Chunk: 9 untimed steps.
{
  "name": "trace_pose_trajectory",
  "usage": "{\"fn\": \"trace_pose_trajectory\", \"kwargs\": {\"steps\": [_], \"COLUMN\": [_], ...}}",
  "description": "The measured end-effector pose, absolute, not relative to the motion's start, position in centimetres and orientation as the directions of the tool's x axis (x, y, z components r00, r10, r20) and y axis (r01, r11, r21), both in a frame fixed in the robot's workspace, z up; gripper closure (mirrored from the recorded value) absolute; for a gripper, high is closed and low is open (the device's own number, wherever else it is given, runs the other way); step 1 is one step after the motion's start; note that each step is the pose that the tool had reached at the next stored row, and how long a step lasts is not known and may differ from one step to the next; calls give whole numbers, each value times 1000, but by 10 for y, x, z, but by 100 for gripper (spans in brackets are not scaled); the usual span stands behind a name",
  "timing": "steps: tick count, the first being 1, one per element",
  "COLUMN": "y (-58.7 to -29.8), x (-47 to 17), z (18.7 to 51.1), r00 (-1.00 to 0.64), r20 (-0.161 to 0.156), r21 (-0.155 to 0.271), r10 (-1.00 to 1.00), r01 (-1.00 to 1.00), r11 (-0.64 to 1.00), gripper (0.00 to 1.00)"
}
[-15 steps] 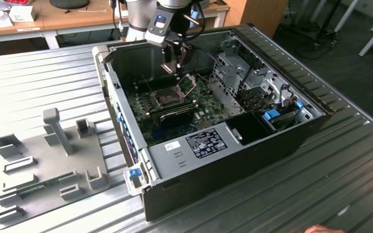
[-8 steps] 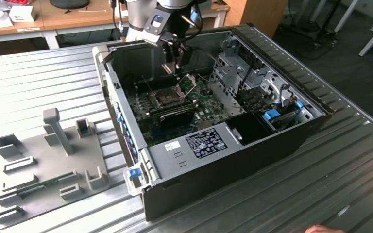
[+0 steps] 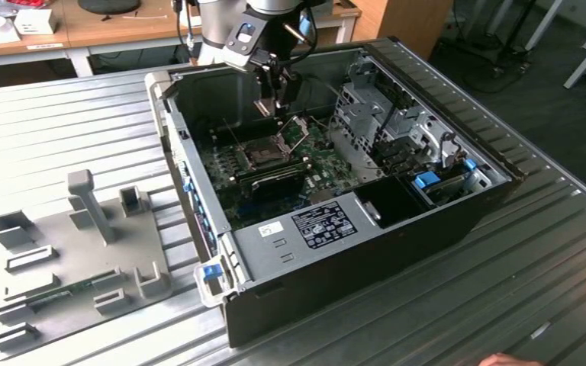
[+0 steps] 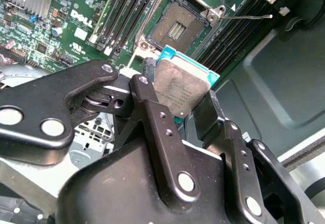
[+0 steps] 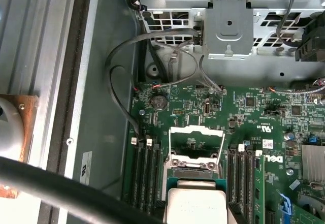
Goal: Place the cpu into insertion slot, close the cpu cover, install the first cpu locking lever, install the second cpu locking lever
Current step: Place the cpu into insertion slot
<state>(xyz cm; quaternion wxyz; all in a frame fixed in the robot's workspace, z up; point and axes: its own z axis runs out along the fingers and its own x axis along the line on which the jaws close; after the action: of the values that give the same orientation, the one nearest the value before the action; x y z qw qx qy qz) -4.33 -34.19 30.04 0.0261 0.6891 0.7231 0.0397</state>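
The gripper (image 4: 179,96) has its jaws set wide, clamped on the cpu (image 4: 179,84) by two opposite edges, one black finger (image 4: 152,109) on each side. The chip is tilted, its grey metal lid toward the second wrist camera and a teal edge showing. It hangs in the air above the green motherboard (image 4: 76,10), apart from the insertion slot (image 4: 176,28), which lies open and empty with its dark pin field exposed. In the exterior view the gripper (image 3: 272,105) is inside the open PC case (image 3: 456,206), with the insertion slot (image 3: 265,155) at about 6 o'clock from the fingertips, near but not touching. In the first wrist view the cpu cover (image 5: 195,148) stands swung up, with the cpu (image 5: 195,206) just beside it. A thin wire locking lever (image 4: 246,17) sticks out beside the insertion slot, unlatched. Handling, as a judgement: the chip looks light and stiff, and its smooth sides could slip. The underside contacts and the pins are probably fragile. The edges are the place to hold it, not the faces.
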Motion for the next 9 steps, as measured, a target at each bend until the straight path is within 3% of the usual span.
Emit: {"fn": "trace_pose_trajectory", "kwargs": {"steps": [9], "y": [-342], "x": [-44], "z": [296], "r00": [-46], "r20": [17], "r21": [93], "r10": [999], "r01": [995], "r11": [45], "gripper": [46]}}
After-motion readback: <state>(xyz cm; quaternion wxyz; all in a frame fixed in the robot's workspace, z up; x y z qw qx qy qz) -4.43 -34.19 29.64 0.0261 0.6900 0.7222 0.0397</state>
